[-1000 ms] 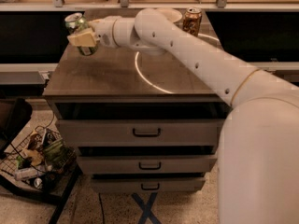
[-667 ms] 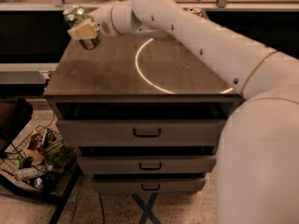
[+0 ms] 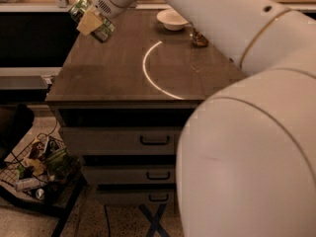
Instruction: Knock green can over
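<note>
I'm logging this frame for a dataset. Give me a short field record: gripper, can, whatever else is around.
gripper: over the table's far left corner, against the green can
green can: tilted, partly hidden by the gripper
table: dark top, drawers below
other items: white bowl near far edge; small brown object right of it
floor: wire basket left of table
</note>
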Available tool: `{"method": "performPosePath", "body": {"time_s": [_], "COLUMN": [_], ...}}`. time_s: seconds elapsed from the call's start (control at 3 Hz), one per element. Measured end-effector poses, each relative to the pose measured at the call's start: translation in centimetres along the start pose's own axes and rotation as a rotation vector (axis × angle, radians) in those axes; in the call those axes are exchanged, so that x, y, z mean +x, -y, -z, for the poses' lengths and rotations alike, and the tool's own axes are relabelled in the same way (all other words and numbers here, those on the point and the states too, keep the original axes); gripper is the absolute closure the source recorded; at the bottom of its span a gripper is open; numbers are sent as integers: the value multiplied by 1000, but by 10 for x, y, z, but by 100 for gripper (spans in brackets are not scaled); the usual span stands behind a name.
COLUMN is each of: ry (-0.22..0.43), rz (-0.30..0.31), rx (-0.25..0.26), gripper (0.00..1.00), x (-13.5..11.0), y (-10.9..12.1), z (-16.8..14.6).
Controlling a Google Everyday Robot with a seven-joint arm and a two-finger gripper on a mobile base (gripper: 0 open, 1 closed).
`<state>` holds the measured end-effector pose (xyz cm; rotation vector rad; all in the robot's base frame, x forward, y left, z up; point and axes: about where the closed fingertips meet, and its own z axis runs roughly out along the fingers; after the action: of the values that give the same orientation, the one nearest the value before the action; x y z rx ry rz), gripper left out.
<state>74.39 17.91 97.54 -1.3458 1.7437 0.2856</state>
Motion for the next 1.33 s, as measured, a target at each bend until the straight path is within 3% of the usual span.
{"method": "performPosePath", "body": {"time_s": [0.33,0.67,1.33], "ry": [-130,-213,-354], "rz": [56,97,134], "rx": [11,15,-16], "gripper": [100,100,100], "x": [7,16,53], "y": [11,14,-3], "z": [0,-6,-39]}}
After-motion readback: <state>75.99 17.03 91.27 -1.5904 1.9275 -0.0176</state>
